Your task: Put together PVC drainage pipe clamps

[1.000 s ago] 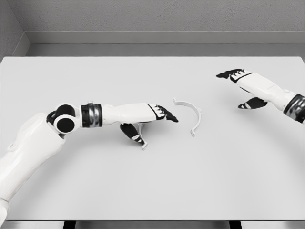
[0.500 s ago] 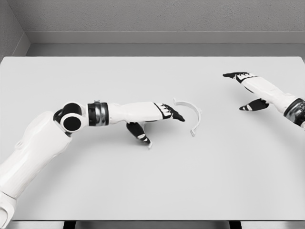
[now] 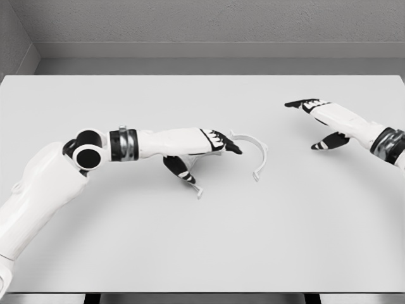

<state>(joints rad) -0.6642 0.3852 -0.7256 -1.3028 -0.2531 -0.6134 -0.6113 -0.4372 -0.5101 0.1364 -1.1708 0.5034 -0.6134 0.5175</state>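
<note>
A white half-ring clamp piece (image 3: 258, 152) lies on the table (image 3: 202, 253) just right of centre, its opening facing left. A second white clamp half (image 3: 198, 190) sits under my left hand (image 3: 212, 163); only its lower end shows past the thumb. The fingers of that hand reach right, almost to the free half's upper end, while the thumb stands open beside the piece, which lies loose on the table under the hand. My right hand (image 3: 305, 125) hovers open at the right, fingers spread and pointing left, well apart from both pieces.
The white table runs back to a grey wall (image 3: 202, 25). Its front edge shows at the bottom of the view. Nothing else lies on it.
My left hand carried its clamp half a little to the right, closer to the free half, then drew its fingers slightly back. The right hand swung out and returned leftward.
</note>
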